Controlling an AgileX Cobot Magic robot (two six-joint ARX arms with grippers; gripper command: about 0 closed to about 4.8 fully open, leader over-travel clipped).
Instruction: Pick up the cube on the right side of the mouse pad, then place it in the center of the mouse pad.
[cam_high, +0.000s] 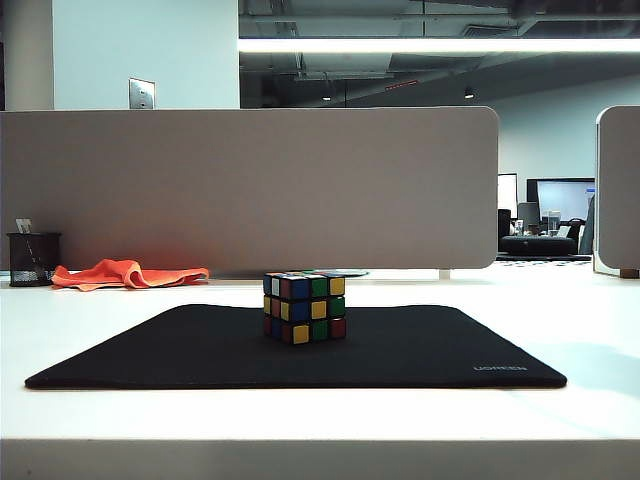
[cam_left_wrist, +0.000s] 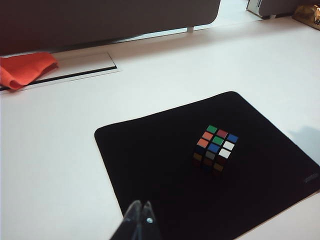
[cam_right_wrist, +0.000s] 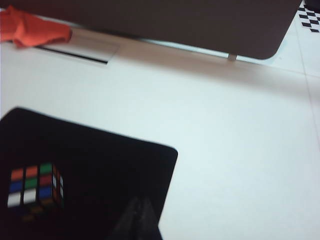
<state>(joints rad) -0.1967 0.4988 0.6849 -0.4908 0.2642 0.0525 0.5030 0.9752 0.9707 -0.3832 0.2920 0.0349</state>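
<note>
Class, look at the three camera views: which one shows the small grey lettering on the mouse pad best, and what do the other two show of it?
The exterior view: the lettering is readable near one front corner of the mouse pad. The left wrist view shows it only as a faint smudge. The right wrist view shows a corner of the mouse pad without lettering.

cube (cam_high: 304, 306): multicoloured stickers (black edges) | mouse pad (cam_high: 420, 350): black | cloth (cam_high: 128, 273): orange
</note>
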